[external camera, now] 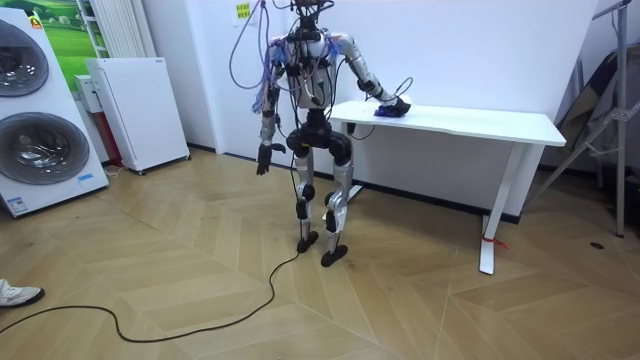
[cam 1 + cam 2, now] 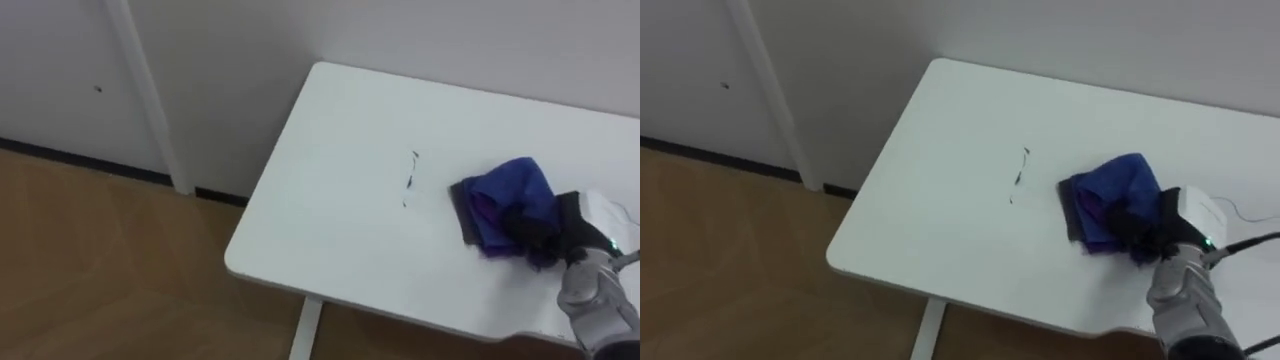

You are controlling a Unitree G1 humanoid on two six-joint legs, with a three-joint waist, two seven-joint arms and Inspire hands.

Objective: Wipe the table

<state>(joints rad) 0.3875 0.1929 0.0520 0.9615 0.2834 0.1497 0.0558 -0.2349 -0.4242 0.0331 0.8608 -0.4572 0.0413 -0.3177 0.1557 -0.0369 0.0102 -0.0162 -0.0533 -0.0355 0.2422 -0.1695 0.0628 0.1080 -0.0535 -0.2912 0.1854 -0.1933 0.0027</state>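
In the left eye view, a blue cloth (image 2: 505, 195) lies bunched up on the white tabletop (image 2: 340, 200), nearer the front edge than the back edge. The right hand (image 2: 565, 235) comes in from the lower right. Its dark fingers (image 2: 535, 232) are curled into the cloth and grip it. Some thin dark marks (image 2: 411, 178) sit just beside the cloth, on its left side, not touching it. The rounded front corner of the tabletop sticks out over the wooden floor (image 2: 100, 270).

In the room view, the robot stands at the end of the tabletop on the room view's left. Its right arm reaches out over that end, with the hand on the cloth. The left hand (image 1: 263, 160) hangs down by its side, too small there to tell if it is loose or closed. A washing machine (image 1: 35, 110) and a white cabinet (image 1: 140, 110) stand side by side, at the room view's left.

In the right eye view, the hand grips the cloth the same way, and the marks lie between the cloth and the left edge.
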